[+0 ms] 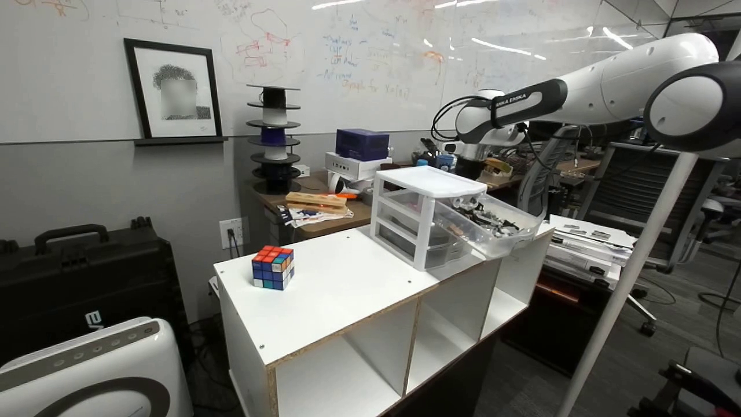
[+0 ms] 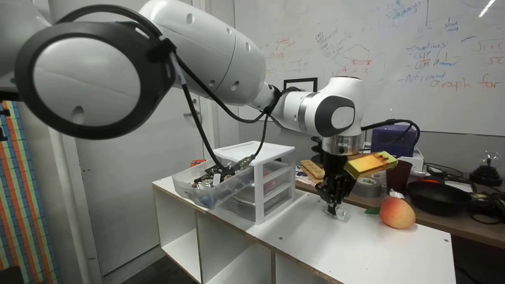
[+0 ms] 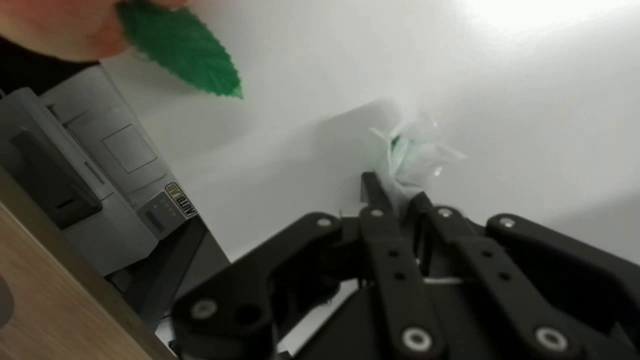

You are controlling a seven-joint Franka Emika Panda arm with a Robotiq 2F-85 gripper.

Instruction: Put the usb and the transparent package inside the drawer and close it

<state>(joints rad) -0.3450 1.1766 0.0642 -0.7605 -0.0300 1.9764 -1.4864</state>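
The gripper pinches the package by one end, right of the drawer in an exterior view. Probably light, soft and slippery, it wants a deep hold.

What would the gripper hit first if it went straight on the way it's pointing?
The cabinet top: the gripper points down at it. The clear wrapper in its jaws would likely touch first; whether it already does is unclear.

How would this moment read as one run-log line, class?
black end effector: shut on crumpled transparent plastic package | translucent plastic top drawer: open, holding assorted parts | usb: not identifiable
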